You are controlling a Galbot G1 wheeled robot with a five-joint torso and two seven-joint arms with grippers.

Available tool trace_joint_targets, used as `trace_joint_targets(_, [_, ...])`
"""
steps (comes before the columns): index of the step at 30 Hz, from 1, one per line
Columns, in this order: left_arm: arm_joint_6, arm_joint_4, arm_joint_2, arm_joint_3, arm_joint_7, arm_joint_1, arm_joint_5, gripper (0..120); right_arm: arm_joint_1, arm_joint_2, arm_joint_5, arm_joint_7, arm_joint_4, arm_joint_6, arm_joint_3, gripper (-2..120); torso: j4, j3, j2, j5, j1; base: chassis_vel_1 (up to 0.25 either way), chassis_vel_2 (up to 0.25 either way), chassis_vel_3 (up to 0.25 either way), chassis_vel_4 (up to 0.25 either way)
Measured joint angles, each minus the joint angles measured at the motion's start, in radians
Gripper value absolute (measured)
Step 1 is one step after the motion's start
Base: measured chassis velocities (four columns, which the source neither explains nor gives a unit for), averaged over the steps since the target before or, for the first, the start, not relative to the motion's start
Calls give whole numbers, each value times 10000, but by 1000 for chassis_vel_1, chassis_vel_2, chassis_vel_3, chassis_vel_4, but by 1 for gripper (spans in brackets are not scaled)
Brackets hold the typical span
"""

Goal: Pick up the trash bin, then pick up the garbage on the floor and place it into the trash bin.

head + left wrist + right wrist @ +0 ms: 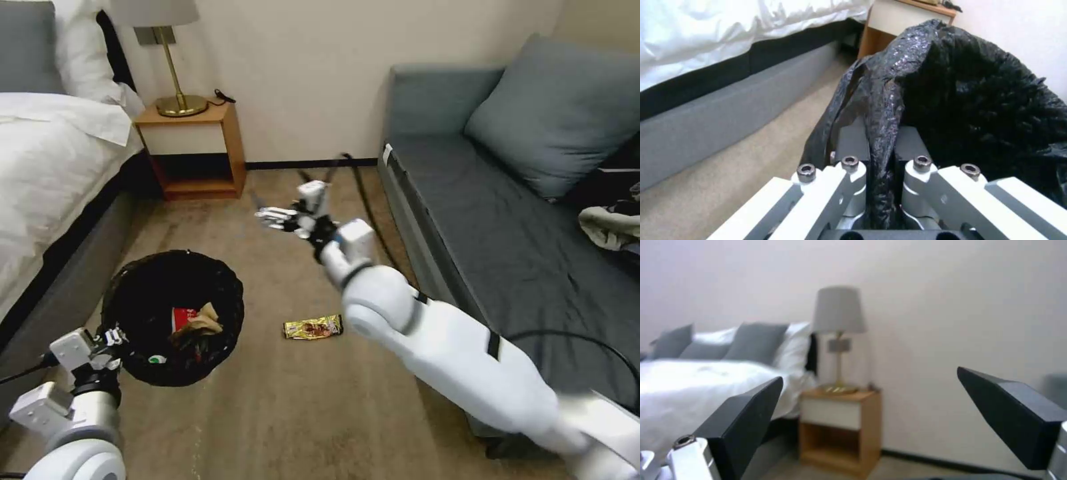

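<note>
A beige carpeted floor (280, 413) carries one gold-brown snack wrapper (313, 327), just beside the trash bin (227, 293).

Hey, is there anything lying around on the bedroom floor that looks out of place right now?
Yes. A shiny gold-brown snack wrapper lies loose on the carpet, between the trash bin and the sofa. The other litter is already in the bin, which the left pincer grips by its bag-lined rim.

Carpeted bedroom (280, 413) (grey sofa (480, 220))

left gripper (880, 156) clamped (low), right gripper (871, 426) spread
</note>
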Motion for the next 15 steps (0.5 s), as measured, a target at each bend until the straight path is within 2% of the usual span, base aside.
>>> trace_joint_targets(2, [0,-7,-43,10,-4,-14,-3,7,-654,-85,-394,-138,217,303,607,100,3,0,0,-1,0,0,0,0,0])
trace_joint_targets(4, [0,-98,-95,15,-8,10,-3,7,-1852,-164,-1008,-377,595,692,1443,100,3,0,-1,-1,0,0,0,0,0])
trace_joint_targets(7, [0,-157,-106,15,-8,26,-3,7,-2447,-196,-1358,-505,783,874,1835,100,2,-1,0,-1,0,0,0,0,0])
trace_joint_targets(9, [22,-283,-150,-2,-10,54,-23,7,-3514,-196,-2031,-860,1117,1289,2601,100,0,-1,0,-2,0,0,0,0,0])
trace_joint_targets(11, [22,-283,-150,-2,-10,54,-23,7,-3547,-193,-2053,-876,1125,1306,2629,100,0,-1,0,-2,0,0,0,0,0])
trace_joint_targets(12, [116,-377,-247,-27,-71,66,-86,7,-4194,-92,-2474,-1149,1273,1583,3128,100,2,0,0,-3,0,0,0,0,0])
trace_joint_targets(15, [202,-465,-335,-32,-117,124,-143,7,-4749,52,-2824,-1292,1395,1748,3527,100,3,0,0,-4,0,0,0,0,0])
